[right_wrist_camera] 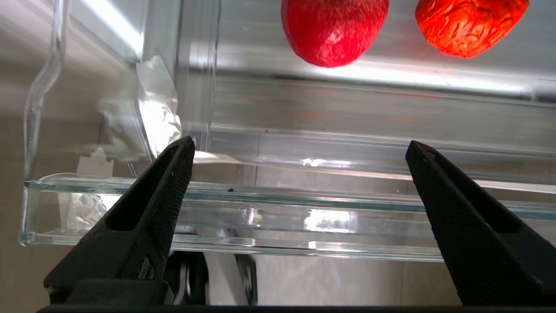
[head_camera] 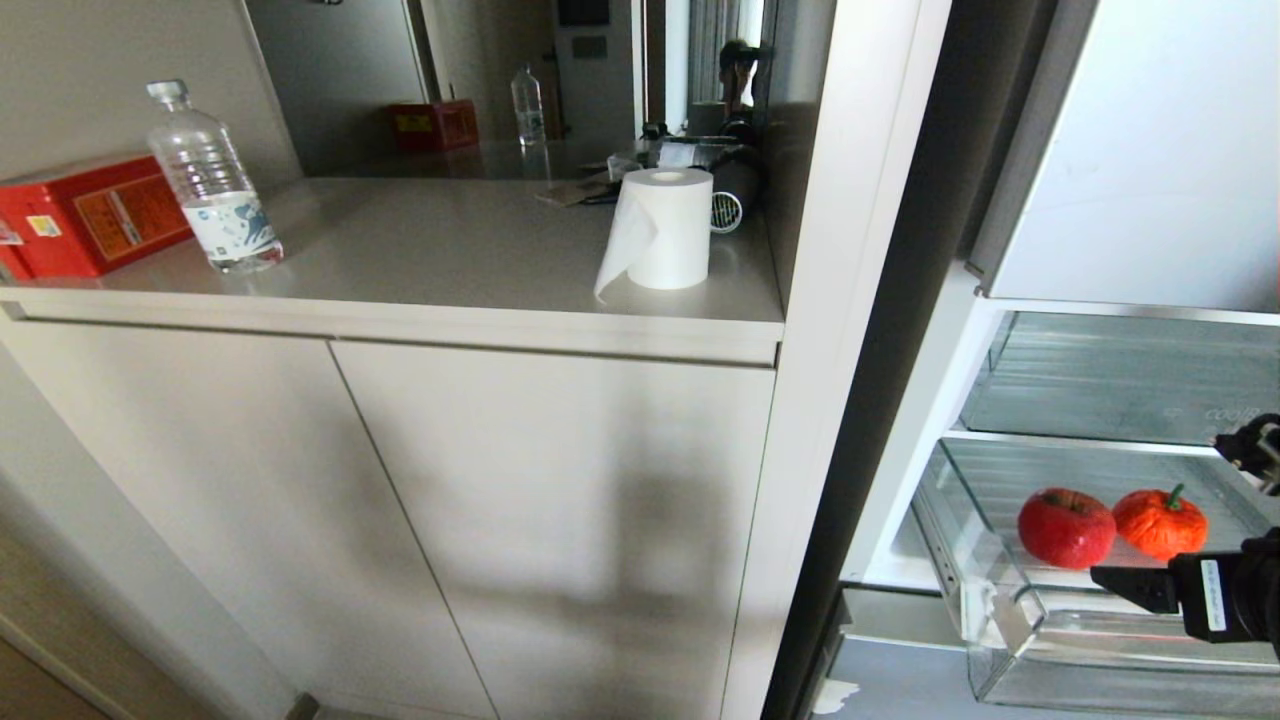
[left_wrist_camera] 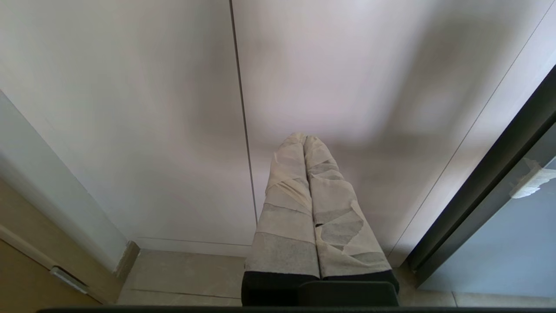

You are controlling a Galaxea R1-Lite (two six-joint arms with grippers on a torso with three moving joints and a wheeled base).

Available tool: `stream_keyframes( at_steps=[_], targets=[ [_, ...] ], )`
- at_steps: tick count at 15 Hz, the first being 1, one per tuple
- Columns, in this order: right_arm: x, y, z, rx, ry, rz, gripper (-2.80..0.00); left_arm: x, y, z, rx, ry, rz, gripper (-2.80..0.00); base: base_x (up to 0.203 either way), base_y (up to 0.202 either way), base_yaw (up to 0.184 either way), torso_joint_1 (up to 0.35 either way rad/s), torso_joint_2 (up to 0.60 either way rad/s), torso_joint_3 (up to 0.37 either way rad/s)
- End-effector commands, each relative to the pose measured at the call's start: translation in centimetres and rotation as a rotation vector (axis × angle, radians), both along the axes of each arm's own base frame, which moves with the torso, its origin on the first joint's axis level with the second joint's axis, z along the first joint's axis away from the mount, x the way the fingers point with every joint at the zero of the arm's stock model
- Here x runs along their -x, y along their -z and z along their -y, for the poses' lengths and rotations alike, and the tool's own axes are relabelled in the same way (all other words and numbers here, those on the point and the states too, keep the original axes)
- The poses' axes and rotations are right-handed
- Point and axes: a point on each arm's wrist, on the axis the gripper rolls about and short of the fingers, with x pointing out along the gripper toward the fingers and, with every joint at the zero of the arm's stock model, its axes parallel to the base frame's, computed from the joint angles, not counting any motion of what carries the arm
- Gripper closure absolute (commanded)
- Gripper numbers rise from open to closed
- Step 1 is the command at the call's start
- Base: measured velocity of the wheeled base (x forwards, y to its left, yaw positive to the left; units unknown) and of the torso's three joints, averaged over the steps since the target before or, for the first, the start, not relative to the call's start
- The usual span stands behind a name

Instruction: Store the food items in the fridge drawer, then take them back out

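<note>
At the open fridge, low at about four o'clock from where I stand, the right gripper (right_wrist_camera: 299,150) reaches over the front lip of the fridge drawer (head_camera: 1010,640), its two black fingers (right_wrist_camera: 156,191) spread wide apart with nothing between them. Beyond the lip, inside the pulled-out drawer, two food items sit side by side on the clear floor: a smooth red fruit (head_camera: 1066,527) and, at its three o'clock, the lumpy orange-red fruit (head_camera: 1160,522) with the green stem. Both are apart from the gripper and seem just clear of one another.

With both pieces lying in the drawer and the gripper empty, I'd judge the storing half done and the taking-out about to start. The next move calls for coming down around one fruit and closing gently on its rounded sides.

The left gripper (left_wrist_camera: 304,139) is parked down by the white cabinet doors (head_camera: 500,520), its taped fingers pressed together, holding nothing.
</note>
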Motion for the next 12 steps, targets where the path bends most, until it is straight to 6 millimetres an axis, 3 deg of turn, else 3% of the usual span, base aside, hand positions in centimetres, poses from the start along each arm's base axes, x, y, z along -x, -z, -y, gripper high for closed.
stream_keyframes(
  at_steps=[1, 6, 12],
  targets=[
    [0.8, -0.8, 0.0, 0.000, 0.000, 0.010, -2.80, 0.0, 0.0, 0.0, 0.000, 0.000, 0.000, 0.00, 0.000, 0.000, 0.000, 0.000, 0.00, 0.000],
    [1.2, -0.8, 0.0, 0.001, 0.004, -0.006, -2.80, 0.0, 0.0, 0.0, 0.000, 0.000, 0.000, 0.00, 0.000, 0.000, 0.000, 0.000, 0.00, 0.000],
    [4.8, -1.2, -0.2, 0.000, 0.002, -0.052, -2.80, 0.0, 0.0, 0.0, 0.000, 0.000, 0.000, 0.00, 0.000, 0.000, 0.000, 0.000, 0.00, 0.000]
  ],
)
